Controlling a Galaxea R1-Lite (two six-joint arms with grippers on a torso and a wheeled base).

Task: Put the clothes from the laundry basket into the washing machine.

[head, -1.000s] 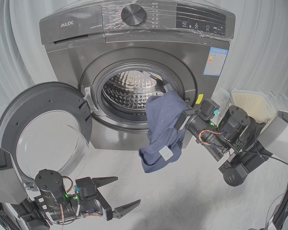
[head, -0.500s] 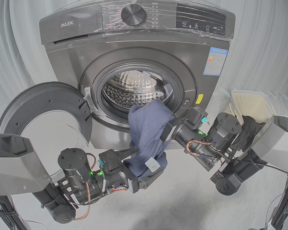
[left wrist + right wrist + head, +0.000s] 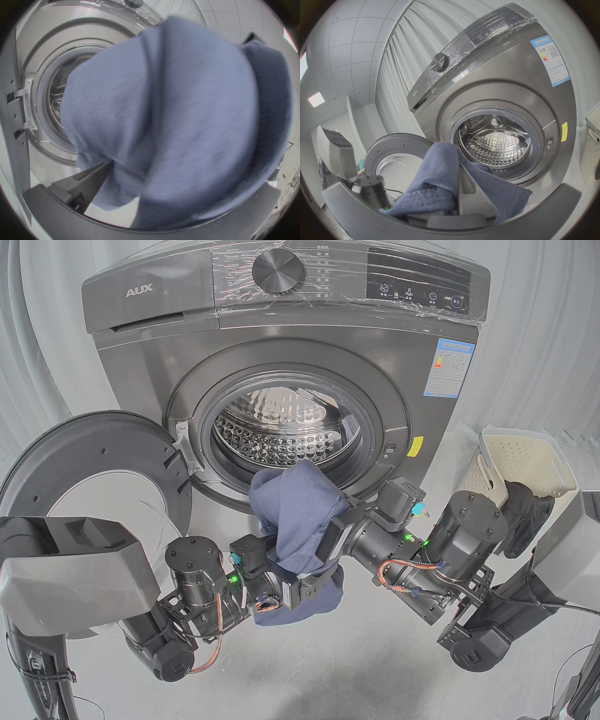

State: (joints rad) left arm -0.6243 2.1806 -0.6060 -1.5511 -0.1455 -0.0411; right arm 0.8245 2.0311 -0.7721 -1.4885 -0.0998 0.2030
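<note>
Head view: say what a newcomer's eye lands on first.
A blue garment bunched before the open washing machine, gripped by the right gripper, the left gripper at its lower folds. Next, the round door swung wide at left, and the laundry basket at right with dark clothes.

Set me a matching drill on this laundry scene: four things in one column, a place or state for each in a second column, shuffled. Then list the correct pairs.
Things
1. door
2. blue garment
3. laundry basket
4. dark garment

Places or states
A. draped over the basket's rim
B. swung open, on the robot's left
C. beside the washing machine, on the robot's right
D. hanging in front of the drum opening

Pairs: 1-B; 2-D; 3-C; 4-A
</note>
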